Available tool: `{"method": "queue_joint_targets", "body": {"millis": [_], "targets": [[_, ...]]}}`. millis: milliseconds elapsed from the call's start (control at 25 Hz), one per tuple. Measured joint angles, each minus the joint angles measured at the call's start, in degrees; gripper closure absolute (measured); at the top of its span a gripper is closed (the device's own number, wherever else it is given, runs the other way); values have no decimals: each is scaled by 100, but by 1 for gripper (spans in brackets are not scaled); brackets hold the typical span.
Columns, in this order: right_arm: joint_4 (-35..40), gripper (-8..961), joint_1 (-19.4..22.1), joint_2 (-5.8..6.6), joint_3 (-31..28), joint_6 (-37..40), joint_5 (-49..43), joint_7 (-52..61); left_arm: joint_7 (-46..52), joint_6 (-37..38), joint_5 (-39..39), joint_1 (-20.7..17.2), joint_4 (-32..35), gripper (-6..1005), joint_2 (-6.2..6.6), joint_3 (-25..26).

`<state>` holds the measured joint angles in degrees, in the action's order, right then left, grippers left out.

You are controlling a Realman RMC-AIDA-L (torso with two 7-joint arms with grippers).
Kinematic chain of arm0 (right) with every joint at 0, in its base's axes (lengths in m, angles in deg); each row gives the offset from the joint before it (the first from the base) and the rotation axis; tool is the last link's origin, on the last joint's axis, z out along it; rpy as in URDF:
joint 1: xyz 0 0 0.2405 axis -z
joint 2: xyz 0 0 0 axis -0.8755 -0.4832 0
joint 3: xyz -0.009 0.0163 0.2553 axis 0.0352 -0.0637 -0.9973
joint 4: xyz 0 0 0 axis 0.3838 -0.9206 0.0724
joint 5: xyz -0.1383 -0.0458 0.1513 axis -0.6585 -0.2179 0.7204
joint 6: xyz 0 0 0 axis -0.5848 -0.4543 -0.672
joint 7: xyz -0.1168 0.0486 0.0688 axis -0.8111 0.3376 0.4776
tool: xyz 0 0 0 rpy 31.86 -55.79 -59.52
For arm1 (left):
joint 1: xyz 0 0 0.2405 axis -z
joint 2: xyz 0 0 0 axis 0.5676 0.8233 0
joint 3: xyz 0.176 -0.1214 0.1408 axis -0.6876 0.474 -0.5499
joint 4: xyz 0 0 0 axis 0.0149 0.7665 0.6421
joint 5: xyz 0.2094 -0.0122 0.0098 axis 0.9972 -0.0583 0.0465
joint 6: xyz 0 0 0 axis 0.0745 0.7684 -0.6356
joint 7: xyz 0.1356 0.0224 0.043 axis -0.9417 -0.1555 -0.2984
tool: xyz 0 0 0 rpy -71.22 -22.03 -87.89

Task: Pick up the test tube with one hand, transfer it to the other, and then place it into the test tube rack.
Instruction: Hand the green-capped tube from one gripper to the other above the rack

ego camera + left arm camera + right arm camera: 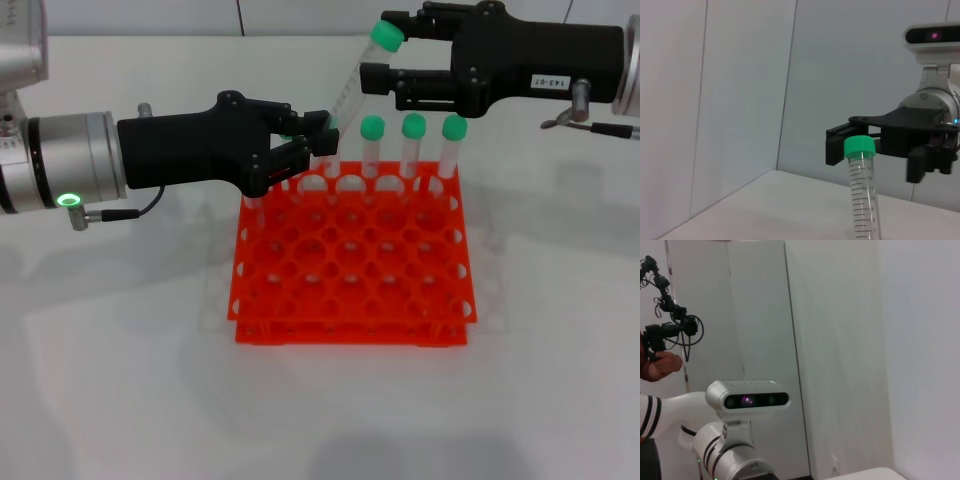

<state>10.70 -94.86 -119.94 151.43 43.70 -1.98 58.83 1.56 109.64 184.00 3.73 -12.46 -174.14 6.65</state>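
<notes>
Holding the lower end of the slim clear plastic test tube with the bright green cap [352, 78], the unlabelled black left hand [318, 143] reached in from the left over the back edge of the bright orange-red square plastic test tube rack [350, 262], its fingers clamped on the tube. The tube leaned up and rightward, clear of the rack. Three other green-capped tubes [412, 140] stood upright in the rack's back row, just beside the tube's lower end.

At upper right the black right hand with the white printed label [375, 58] had its fingers apart, one above and one below the green cap; in the left wrist view its fingers sat behind the cap. Whether they touched it could not be told.

Judgement: handover in progress. Right hand should close squarely just under the cap before left releases; left then withdraws sideways, avoiding the standing tubes. Risk: tube slipping or swinging if released early.

White tabletop [150, 380] lay under the rack.
</notes>
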Motion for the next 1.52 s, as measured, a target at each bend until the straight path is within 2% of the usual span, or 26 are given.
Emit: {"method": "queue_joint_targets", "body": {"millis": [400,1520], "targets": [[-67,381,-58,2,0,-67,0,12,0,0,2,1,-2,815,0,0],[-312,570,-193,13,-11,-100,139,15,-28,0,-23,-27,-2,815,0,0]]}}
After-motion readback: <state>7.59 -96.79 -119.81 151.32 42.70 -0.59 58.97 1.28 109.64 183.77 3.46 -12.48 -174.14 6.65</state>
